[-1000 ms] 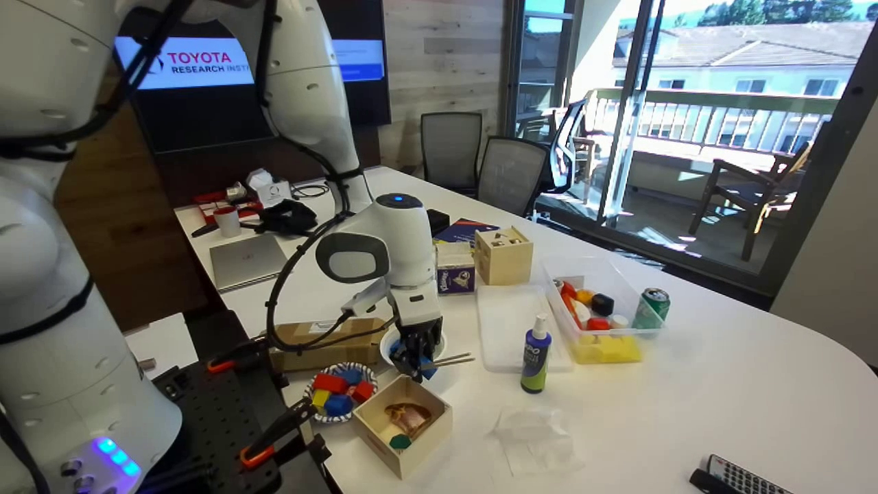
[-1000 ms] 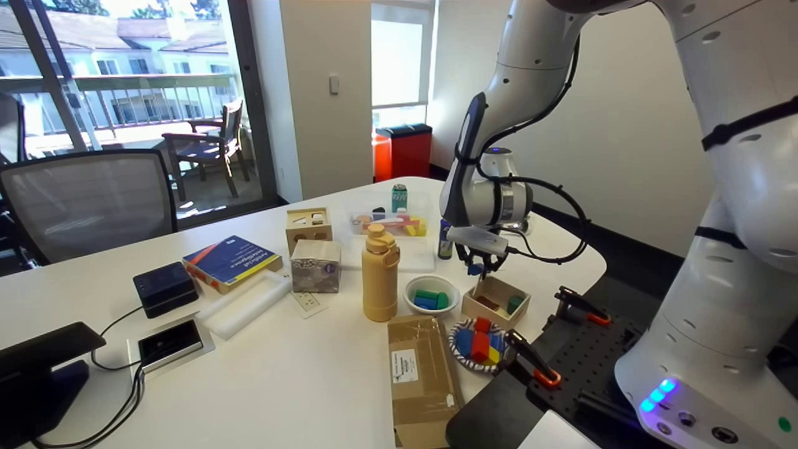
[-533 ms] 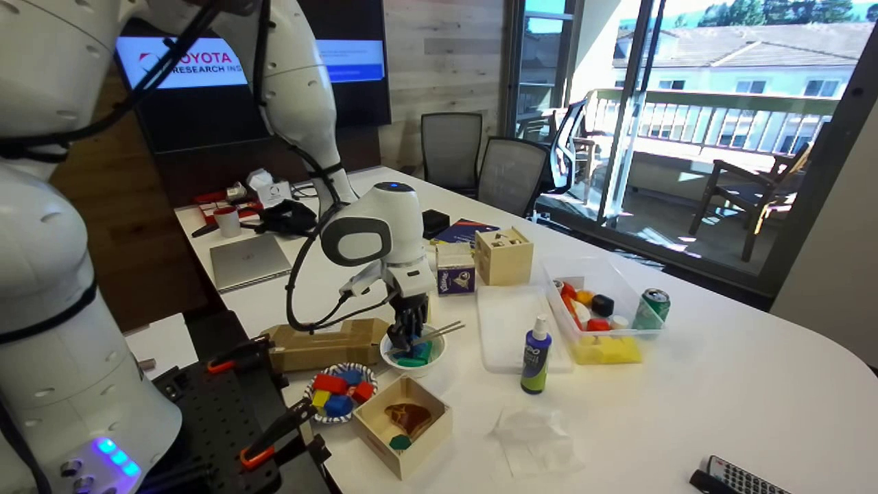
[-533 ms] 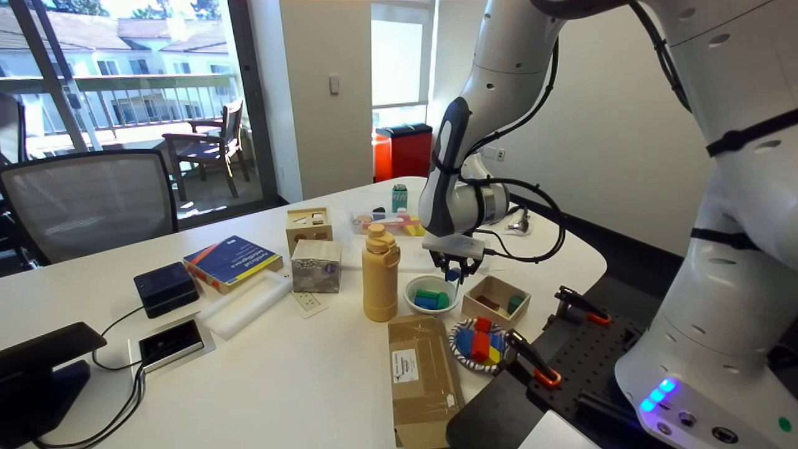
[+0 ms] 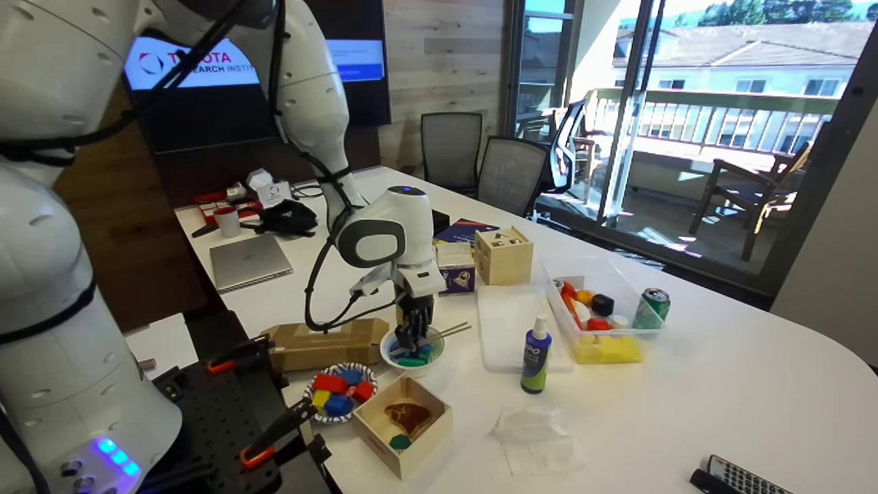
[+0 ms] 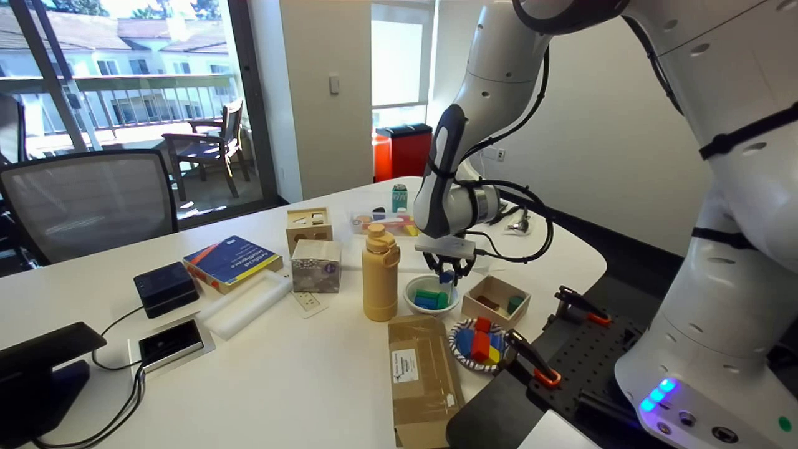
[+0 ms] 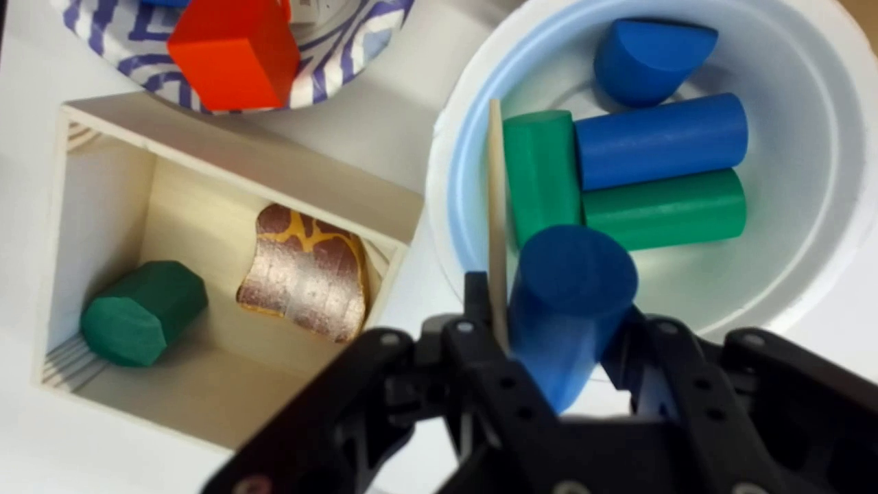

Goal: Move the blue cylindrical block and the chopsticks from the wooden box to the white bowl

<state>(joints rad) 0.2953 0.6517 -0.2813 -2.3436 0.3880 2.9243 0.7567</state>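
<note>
Chopsticks (image 7: 496, 192) and the blue cylindrical block (image 7: 575, 274) are both clamped in the end effector (image 7: 552, 317), jaws only as far apart as the block forces them, with a stick wedged in along one side. It's all held over the white bowl (image 7: 799, 123), and tbh I can't tell if anything touches the stuff in there: two green blocks (image 7: 662, 209) plus two other blue blocks (image 7: 662, 140). In an exterior view of the worktop (image 5: 617, 425), both sticks poke out past the rim. That bowl's set in a bit from the edge the robot base (image 5: 82, 370) is on. The wooden box (image 5: 426, 439) is closer to that edge, with a brown steak-looking piece (image 7: 305, 274) and a dark green block (image 7: 147, 312) inside. Patterned bowl (image 7: 336, 65) is just beside the box, near the same edge, and a laptop (image 5: 250, 262) sits farther along it.
</note>
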